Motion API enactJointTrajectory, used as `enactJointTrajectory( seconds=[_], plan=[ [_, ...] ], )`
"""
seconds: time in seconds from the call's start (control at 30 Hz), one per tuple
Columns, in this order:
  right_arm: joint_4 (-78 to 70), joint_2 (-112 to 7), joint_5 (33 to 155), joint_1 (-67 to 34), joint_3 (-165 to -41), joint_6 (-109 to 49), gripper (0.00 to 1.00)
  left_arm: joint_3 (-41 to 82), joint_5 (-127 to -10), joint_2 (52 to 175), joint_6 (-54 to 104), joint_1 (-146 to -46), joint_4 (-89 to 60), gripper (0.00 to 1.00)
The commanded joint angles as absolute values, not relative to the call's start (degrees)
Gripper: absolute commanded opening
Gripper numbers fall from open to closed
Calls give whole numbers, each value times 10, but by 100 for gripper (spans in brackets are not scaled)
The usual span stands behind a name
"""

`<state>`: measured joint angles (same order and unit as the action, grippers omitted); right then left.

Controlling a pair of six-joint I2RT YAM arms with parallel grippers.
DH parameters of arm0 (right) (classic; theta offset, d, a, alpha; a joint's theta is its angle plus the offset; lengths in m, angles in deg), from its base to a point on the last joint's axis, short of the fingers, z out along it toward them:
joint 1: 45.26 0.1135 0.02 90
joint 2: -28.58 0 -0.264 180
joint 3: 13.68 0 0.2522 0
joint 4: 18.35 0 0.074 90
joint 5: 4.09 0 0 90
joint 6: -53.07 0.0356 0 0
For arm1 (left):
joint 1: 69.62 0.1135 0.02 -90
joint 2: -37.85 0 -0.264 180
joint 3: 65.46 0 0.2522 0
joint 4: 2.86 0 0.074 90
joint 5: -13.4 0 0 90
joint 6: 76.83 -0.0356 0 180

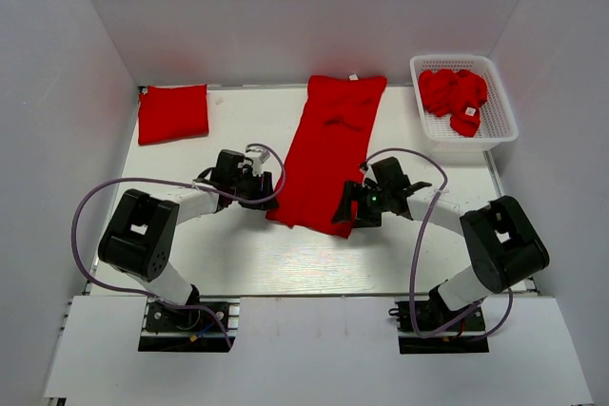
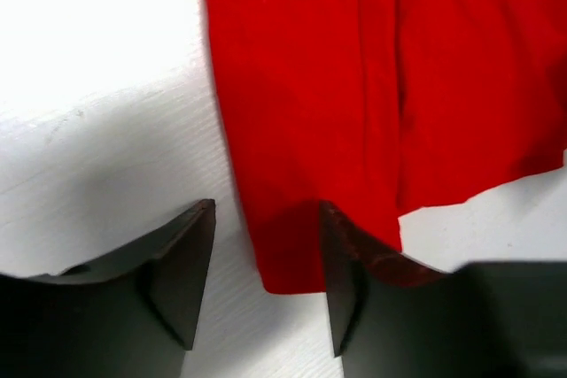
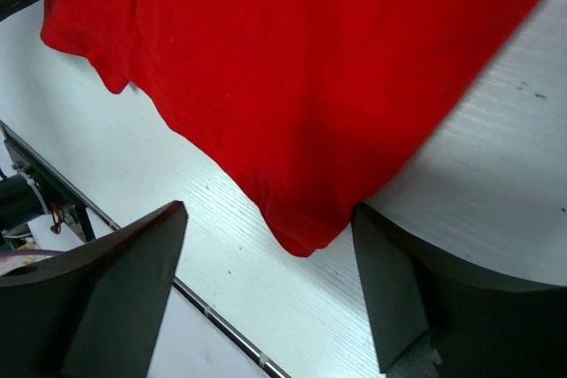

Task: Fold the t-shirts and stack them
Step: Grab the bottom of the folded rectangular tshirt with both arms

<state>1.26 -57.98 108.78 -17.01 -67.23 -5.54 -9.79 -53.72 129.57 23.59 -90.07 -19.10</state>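
A long red t-shirt [image 1: 328, 149], folded lengthwise, lies flat in the middle of the table, its hem toward me. My left gripper [image 1: 269, 192] is low at the hem's left corner. In the left wrist view that gripper [image 2: 266, 210] is open, with the cloth's [image 2: 354, 86] corner between the fingers. My right gripper [image 1: 344, 211] is at the hem's right corner. The right wrist view shows it [image 3: 268, 210] wide open, and the tip of the shirt [image 3: 310, 68] reaches in between the fingers. A second t-shirt [image 1: 172, 113] lies folded at the back left.
A white mesh basket [image 1: 504, 116] at the back right holds crumpled red t-shirts [image 1: 454, 94]. White walls close in the table on three sides. The table's near edge [image 3: 221, 320] is some way closer to me than the right gripper.
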Motion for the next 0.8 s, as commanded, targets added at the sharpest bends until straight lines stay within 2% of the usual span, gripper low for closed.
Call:
enactJointTrajectory(
  seconds=[0.0,0.07,0.1,0.13,0.17,0.23,0.27,0.3,0.37,0.53,0.67,0.77],
  plan=[
    [15,-602,1086,-169,-665,-54,79,-131,-553,1310,246,-913,-244,55],
    [19,-604,1081,-167,-664,-50,74,-131,-553,1310,253,-918,-244,46],
    [22,-604,1077,-168,-664,-52,66,-138,-553,1310,253,-919,-251,43],
    [24,-601,1076,-168,-661,-49,61,-138,-553,1310,261,-919,-251,39],
    [26,-601,1074,-168,-659,-48,43,-155,-553,1305,261,-924,-251,29],
    [24,-599,1068,-170,-656,-46,26,-163,-553,1298,267,-924,-246,19],
    [17,-600,1067,-169,-654,-48,20,-163,-553,1291,267,-930,-246,6],
    [13,-602,1066,-169,-652,-49,11,-163,-545,1291,267,-930,-246,0],
    [-10,-604,1093,-168,-646,-60,0,-163,-535,1276,274,-936,-246,0],
    [-39,-556,1138,-166,-609,-86,0,-169,-496,1219,309,-948,-274,0],
    [-21,-491,1156,-161,-599,-110,0,-167,-409,1182,332,-961,-269,0],
    [16,-465,1141,-160,-606,-127,0,-135,-428,1182,332,-966,-330,0]
  ],
)
